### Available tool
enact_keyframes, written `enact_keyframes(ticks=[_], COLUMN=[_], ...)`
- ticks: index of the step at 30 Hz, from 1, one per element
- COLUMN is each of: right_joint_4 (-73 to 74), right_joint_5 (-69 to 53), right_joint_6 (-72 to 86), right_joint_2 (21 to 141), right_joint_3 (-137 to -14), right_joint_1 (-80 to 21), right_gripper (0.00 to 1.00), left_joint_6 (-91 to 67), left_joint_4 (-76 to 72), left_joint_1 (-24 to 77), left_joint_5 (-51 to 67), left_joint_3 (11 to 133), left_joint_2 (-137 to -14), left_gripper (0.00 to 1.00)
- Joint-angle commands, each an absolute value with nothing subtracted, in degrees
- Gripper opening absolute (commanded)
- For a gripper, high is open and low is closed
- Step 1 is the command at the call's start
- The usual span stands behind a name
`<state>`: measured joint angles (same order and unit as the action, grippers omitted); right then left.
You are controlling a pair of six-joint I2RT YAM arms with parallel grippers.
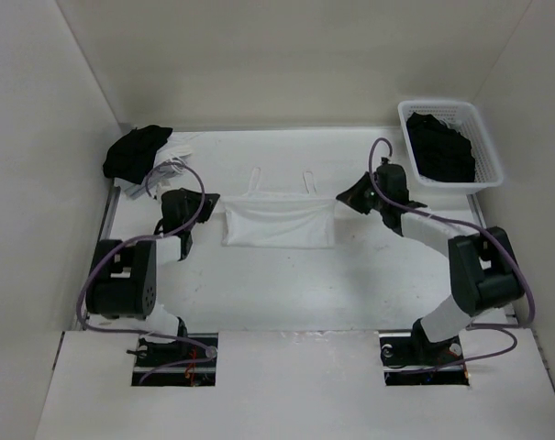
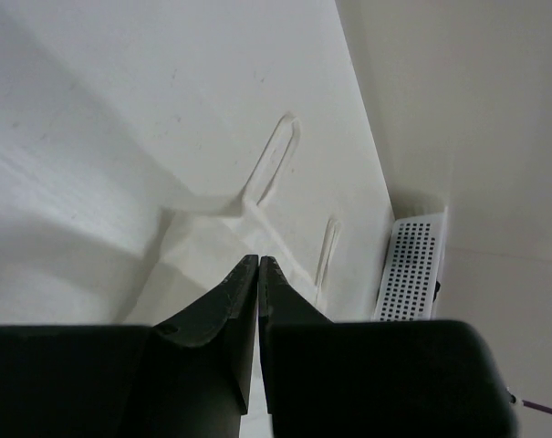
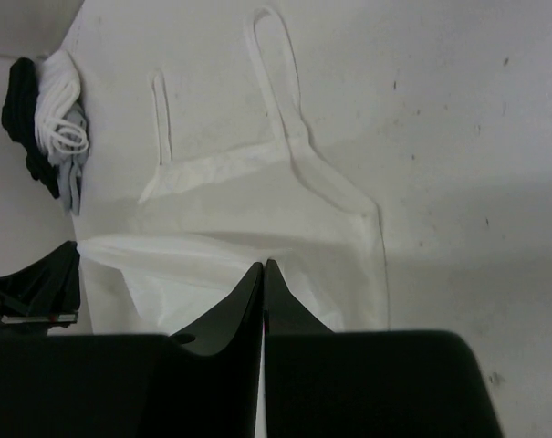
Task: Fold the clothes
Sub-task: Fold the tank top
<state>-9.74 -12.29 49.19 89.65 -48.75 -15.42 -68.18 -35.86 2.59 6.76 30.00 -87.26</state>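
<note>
White camisole (image 1: 279, 223) is found in the middle of the table (image 1: 286, 293), with one edge held up between the two grippers. Its two thin straps (image 3: 296, 137) are pointed toward the far side. A crease line is noted across the body in the right wrist view, so the lower part is judged to be doubled up already.

Handling, as judged: very light, thin and limp. No stiffness can be counted on, and it is expected to sag, wrinkle and slide easily on the smooth surface. The straps are likely to trail or tangle. A pinch through all layers at the side edges or corners is advised, with both sides raised together so the cloth is kept taut.

The garment is placed between the tools. The left gripper (image 1: 208, 203) is seen just beside its left edge, the right gripper (image 1: 346, 197) just beside its right edge. Both pairs of fingers are pressed together, tips low over the fabric. The raised edge of the cloth is seen caught at both grippers' fingertips.
</note>
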Motion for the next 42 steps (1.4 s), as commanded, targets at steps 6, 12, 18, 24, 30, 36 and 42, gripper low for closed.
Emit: enact_keyframes(ticks=[6, 12, 18, 24, 30, 36, 42], right_joint_4=[-14.77, -17.22, -17.57, -20.48, -20.83, -21.79, -21.36], right_joint_5=[-15.03, -10.03, -4.50, -1.32, -0.26, 0.35, 0.79], right_joint_6=[50.27, 53.17, 48.70, 47.02, 46.93, 47.46, 47.99], right_joint_2=[107.91, 111.36, 99.43, 87.46, 83.15, 83.23, 84.73], right_joint_3=[-65.37, -67.85, -57.95, -41.50, -33.41, -29.89, -30.58], right_joint_1=[-13.23, -13.31, -15.59, -18.84, -21.75, -21.75, -21.75], right_gripper=[0.04, 0.26, 0.47, 0.07, 0.20, 0.39, 0.45], left_joint_6=[-69.78, -66.98, -60.66, -53.88, -53.35, -53.96, -54.32], left_joint_4=[-45.18, -47.19, -45.19, -34.20, -28.22, -29.26, -30.41], left_joint_1=[3.21, 2.15, 6.36, 11.64, 11.73, 11.82, 11.73], left_joint_5=[5.01, 6.33, 2.47, -3.95, -5.71, -4.05, -2.72], left_joint_3=[46.30, 48.00, 32.20, 20.40, 18.10, 19.77, 20.04], left_joint_2=[-105.01, -106.01, -90.81, -81.49, -76.64, -81.03, -83.05], left_gripper=[0.06, 0.32, 0.29, 0.29, 0.32, 0.32, 0.32])
